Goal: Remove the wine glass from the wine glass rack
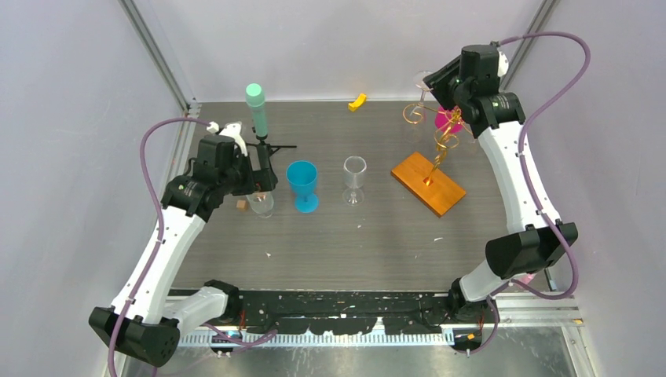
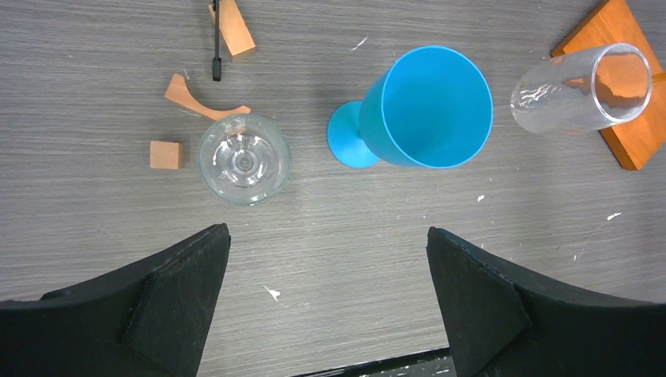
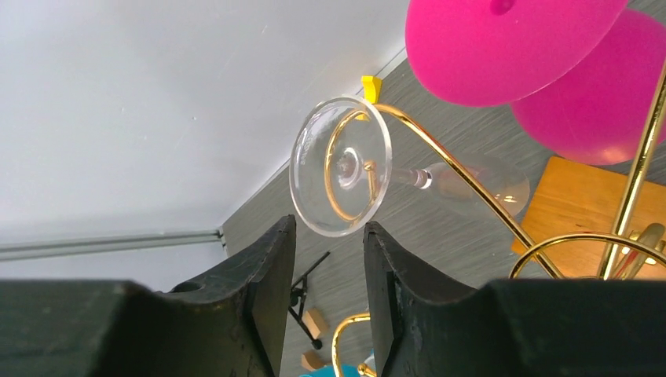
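We see the glass hung in the rack's gold scroll arm at the table's back right. Its foot faces the right gripper and its stem runs away to the bowl. It is clear and plain. The right fingers stand narrowly parted just below the foot's rim, and the left gripper gapes wide.

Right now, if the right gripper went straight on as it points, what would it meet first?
Probably the clear wine glass hanging on the wine glass rack: its round foot lies just ahead of the right gripper, though depth is unclear.
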